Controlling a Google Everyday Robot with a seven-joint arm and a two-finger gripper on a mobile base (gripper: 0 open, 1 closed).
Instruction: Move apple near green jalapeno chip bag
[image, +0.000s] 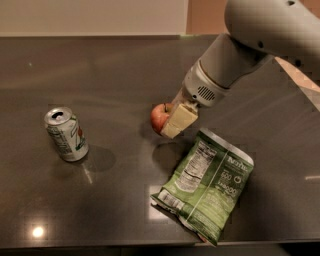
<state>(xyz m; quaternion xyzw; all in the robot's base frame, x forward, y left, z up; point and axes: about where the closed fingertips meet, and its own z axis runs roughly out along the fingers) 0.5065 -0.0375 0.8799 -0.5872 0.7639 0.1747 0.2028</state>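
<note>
Clasping round apple (158, 117), gripper (170, 123) hovers near crinkled bag (210, 192).

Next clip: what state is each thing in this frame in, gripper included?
gripper: over the middle of the table, shut on the apple.
apple: gripped, off the table surface, just up and left of the chip bag.
chip bag: lying flat, crinkled, nutrition label up.
soda can: standing upright at the left, top opened.
</note>
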